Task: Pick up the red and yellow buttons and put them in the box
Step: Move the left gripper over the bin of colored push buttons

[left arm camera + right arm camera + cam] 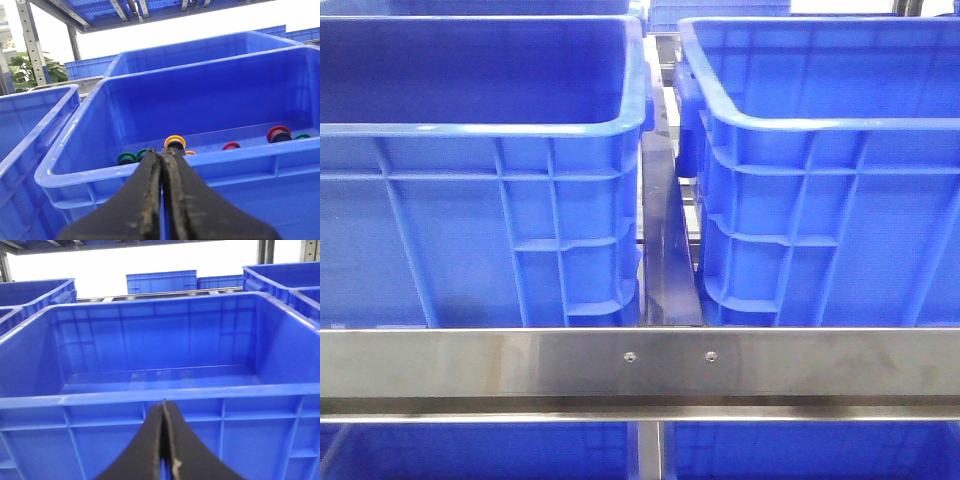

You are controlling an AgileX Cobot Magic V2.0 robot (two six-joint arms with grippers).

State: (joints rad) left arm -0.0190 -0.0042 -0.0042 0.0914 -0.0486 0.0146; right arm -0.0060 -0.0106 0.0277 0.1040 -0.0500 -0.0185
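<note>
Nearest the lens, left gripper [161,155] pressed together, empty, outside a blue crate [150,172]. Beyond its tips at 12 o'clock, yellow button [175,141]; red buttons [278,133] toward 2 o'clock on the crate floor. Right gripper [164,407] likewise pressed together before another crate [150,401].

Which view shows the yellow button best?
The left wrist view: the yellow button sits in plain sight on the floor of a blue crate, among red and green ones. The front view shows only crate walls; the right wrist view shows an empty crate.
</note>
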